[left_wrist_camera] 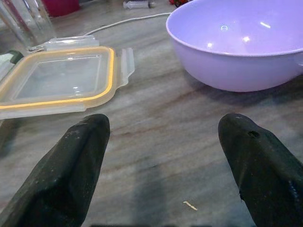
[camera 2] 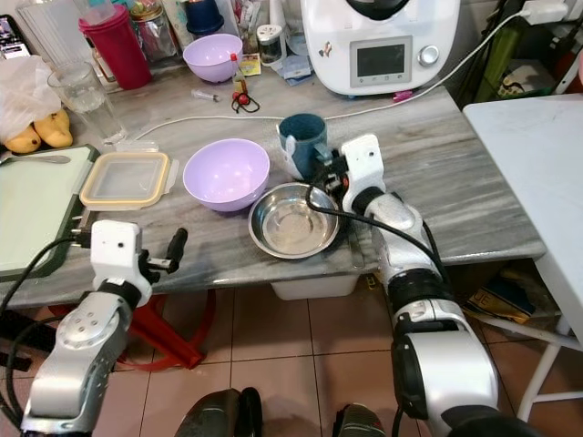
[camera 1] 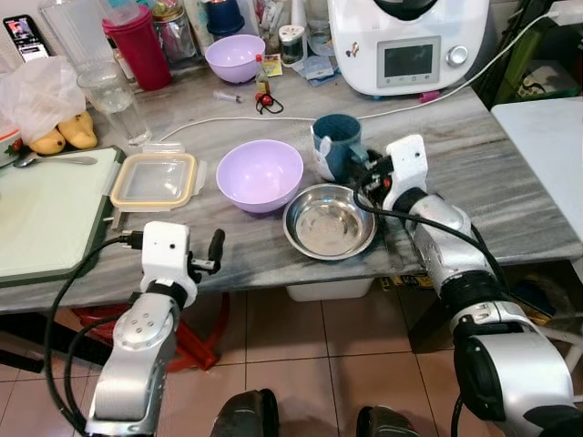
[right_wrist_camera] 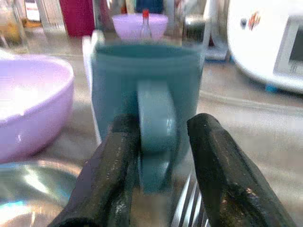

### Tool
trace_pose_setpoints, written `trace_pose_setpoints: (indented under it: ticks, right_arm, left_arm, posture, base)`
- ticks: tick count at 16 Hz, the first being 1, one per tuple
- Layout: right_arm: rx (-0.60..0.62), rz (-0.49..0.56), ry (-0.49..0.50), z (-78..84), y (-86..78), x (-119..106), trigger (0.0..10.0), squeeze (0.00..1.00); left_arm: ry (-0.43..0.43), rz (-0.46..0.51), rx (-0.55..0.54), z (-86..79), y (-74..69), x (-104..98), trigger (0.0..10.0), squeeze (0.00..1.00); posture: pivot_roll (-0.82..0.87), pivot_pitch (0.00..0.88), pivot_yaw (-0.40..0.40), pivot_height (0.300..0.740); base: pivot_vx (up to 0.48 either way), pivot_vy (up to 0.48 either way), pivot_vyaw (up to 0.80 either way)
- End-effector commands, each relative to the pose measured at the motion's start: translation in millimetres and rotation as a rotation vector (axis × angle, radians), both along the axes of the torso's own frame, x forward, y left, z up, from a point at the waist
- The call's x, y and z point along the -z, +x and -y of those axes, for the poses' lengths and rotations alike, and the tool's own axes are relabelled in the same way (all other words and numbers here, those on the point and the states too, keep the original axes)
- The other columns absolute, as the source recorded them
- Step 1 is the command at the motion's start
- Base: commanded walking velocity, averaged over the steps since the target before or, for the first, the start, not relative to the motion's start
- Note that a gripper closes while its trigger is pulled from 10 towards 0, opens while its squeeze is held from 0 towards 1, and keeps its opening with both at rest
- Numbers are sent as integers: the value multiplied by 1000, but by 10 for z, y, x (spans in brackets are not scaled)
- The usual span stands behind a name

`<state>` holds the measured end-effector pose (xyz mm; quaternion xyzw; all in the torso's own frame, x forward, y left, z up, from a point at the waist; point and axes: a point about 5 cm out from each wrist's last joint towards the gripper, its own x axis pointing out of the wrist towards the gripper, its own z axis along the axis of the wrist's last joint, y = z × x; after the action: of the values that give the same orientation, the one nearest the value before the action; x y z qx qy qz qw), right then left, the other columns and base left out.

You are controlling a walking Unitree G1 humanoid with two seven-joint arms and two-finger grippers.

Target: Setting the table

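On the grey marbled counter (camera 1: 474,173), a teal mug (camera 1: 336,144) stands upright behind a shallow steel bowl (camera 1: 329,221), with its handle (right_wrist_camera: 156,132) turned toward the robot. The right gripper (right_wrist_camera: 158,161) reaches over the counter edge to that mug; in the right wrist view its two black fingers (right_wrist_camera: 116,165) straddle the handle, one finger pressed against its side and the other standing slightly off it, so the jaws are parted around the handle and have not closed on it. A fork (right_wrist_camera: 184,203) lies on the counter just under the gripper, its tines showing between the fingers. Left of the steel bowl and nearly touching it sits a lilac bowl (camera 1: 260,175), and left of that lies a clear container lid (camera 1: 155,179) with an orange seal, flat on the counter beside a pale green cutting board (camera 1: 46,218). The left gripper (left_wrist_camera: 161,151) hovers at the near edge of the counter in front of the lid and the lilac bowl, its fingers (left_wrist_camera: 71,165) spread wide and holding nothing. Farther back stand a second lilac bowl (camera 1: 234,56), a red tumbler (camera 1: 141,45), a clear glass (camera 1: 117,100), and a white kitchen appliance (camera 1: 405,41) whose white cable (camera 1: 237,120) trails across the surface.
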<state>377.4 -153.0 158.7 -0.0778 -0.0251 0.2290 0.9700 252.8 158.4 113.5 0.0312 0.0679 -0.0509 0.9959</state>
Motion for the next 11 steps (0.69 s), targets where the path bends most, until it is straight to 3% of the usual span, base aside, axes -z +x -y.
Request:
trace_pose_setpoints:
  ticks: [1, 7, 10, 11]
  right_arm:
    - [-23, 32, -3, -30, -13, -73, 10000, 1000]
    - [-59, 84, -29, -87, -192, -127, 10000, 1000]
    - [-49, 105, -24, -112, -366, -82, 10000, 1000]
    - [-26, 158, -28, -115, -470, -120, 10000, 1000]
  left_arm:
    - [11, -7, -15, -36, 4, 22, 10000, 0]
    - [-8, -8, -10, 2, 39, 43, 10000, 0]
    - [-11, -3, -11, 7, 42, 47, 10000, 0]
    - [-14, 1, -24, -21, 40, 43, 10000, 0]
  posture:
    - [94, 83, 109, 740]
    - [64, 73, 98, 740]
    - [60, 60, 91, 740]
    - [57, 52, 92, 740]
  base:
    - [0, 0, 0]
    - [0, 0, 0]
    - [0, 0, 0]
    - [0, 0, 0]
